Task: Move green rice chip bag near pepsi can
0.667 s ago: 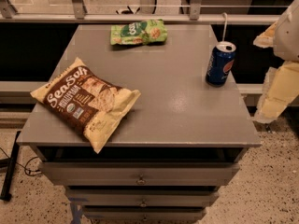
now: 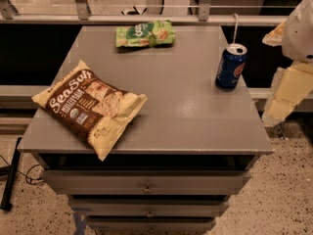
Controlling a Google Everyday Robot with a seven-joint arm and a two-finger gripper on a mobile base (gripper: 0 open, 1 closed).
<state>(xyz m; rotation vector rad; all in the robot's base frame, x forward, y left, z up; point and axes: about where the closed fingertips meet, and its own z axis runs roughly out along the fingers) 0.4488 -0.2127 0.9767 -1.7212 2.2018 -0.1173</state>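
Observation:
The green rice chip bag [image 2: 145,34] lies flat near the back edge of the grey cabinet top [image 2: 190,116], left of the middle. The pepsi can [image 2: 231,66] stands upright near the right edge, well to the right of the bag and a little nearer the front. My gripper [image 2: 289,93] is at the far right of the view, off the cabinet's right side and right of the can. It shows only as pale cream parts under the white arm [image 2: 302,28]. It holds nothing that I can see.
A larger brown-and-cream SeaSalt bag [image 2: 90,106] lies on the front left of the cabinet top. Drawers [image 2: 146,185] are below the front edge. A railing [image 2: 146,6] runs behind the cabinet. A black pole [image 2: 10,175] stands on the floor at the left.

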